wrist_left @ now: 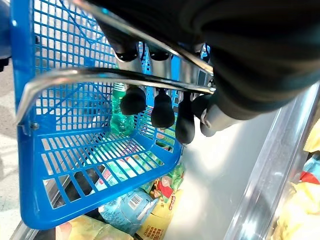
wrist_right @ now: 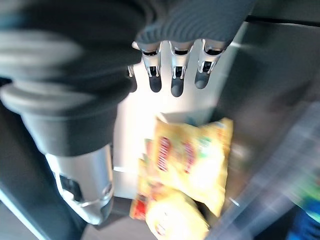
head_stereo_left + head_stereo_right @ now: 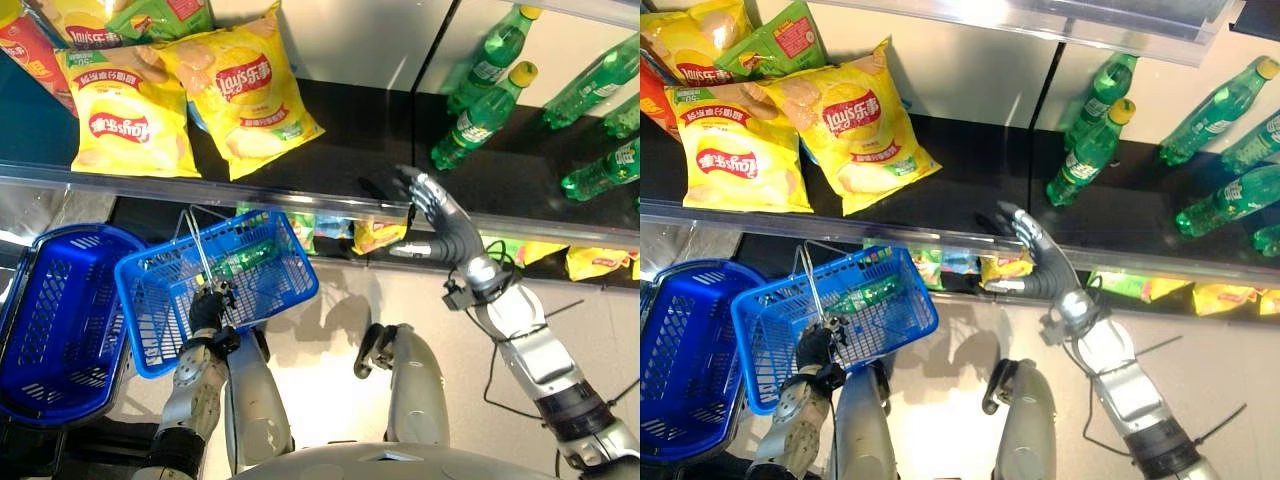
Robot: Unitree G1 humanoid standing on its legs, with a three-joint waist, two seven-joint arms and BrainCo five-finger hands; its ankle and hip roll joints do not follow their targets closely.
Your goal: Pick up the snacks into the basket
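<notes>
Yellow chip bags (image 3: 240, 90) lie on the upper shelf at the left, one more (image 3: 125, 125) beside them. My left hand (image 3: 205, 310) is shut on the metal handle (image 1: 75, 77) of a light blue basket (image 3: 150, 300), held below the shelf edge. A green bottle (image 3: 235, 262) lies inside it. The right hand (image 3: 440, 220) is raised in front of the shelf edge, right of the bags, open and holding nothing. In the right wrist view its straight fingers (image 2: 172, 82) point toward yellow snack bags (image 2: 192, 160).
A darker blue basket (image 3: 55, 320) stands at the lower left. Green bottles (image 3: 485, 115) stand on the shelf's right half, past a divider. The shelf's front rail (image 3: 300, 200) runs across, with small snack packs (image 3: 378, 235) on the shelf beneath.
</notes>
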